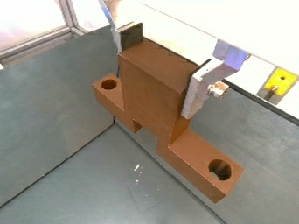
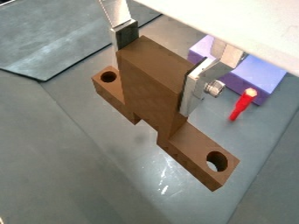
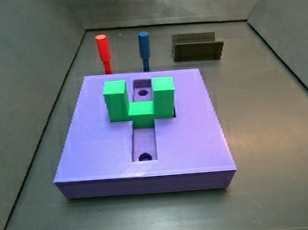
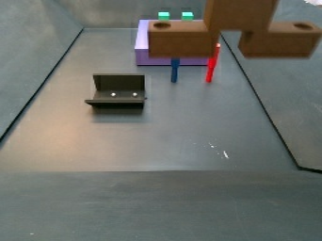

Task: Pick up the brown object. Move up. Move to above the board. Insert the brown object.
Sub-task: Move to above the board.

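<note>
My gripper (image 1: 162, 70) is shut on the brown object (image 1: 146, 101), an orange-brown bar with a round hole at each end and a thick middle block. The silver fingers (image 2: 198, 86) clamp that block, and the gripper (image 2: 162, 63) shows in both wrist views. In a side view the brown object (image 4: 233, 36) hangs high above the floor, well short of the board (image 4: 153, 45); the gripper itself is out of that frame. The lavender-blue board (image 3: 144, 133) has a central groove, round holes and a green U-shaped block (image 3: 140, 98). A corner of the board (image 2: 254, 80) shows beyond the gripper.
A red peg (image 3: 104, 53) and a blue peg (image 3: 145, 47) stand upright beyond the board, and the red peg (image 2: 240, 107) also shows in a wrist view. The dark fixture (image 4: 117, 90) stands on the grey floor. Grey walls surround the floor.
</note>
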